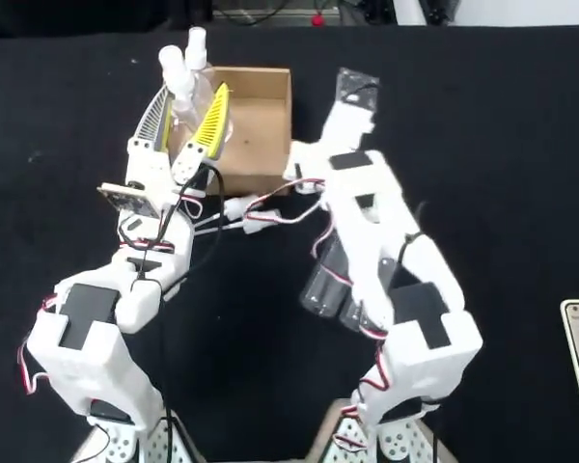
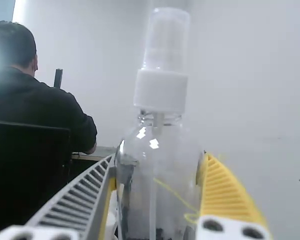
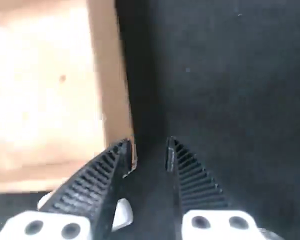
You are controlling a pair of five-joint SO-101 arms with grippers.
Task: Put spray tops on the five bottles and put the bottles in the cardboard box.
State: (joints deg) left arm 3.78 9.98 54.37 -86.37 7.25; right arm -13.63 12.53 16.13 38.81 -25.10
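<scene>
While the cardboard box sits at twelve o'clock on the black table, a clear bottle fitted with a white spray top is clamped between the fingers of the left gripper at the box's ten o'clock corner. The right gripper is held slightly parted and empty just beside the box's three o'clock wall. More clear bottles are seen lying under that arm.
</scene>
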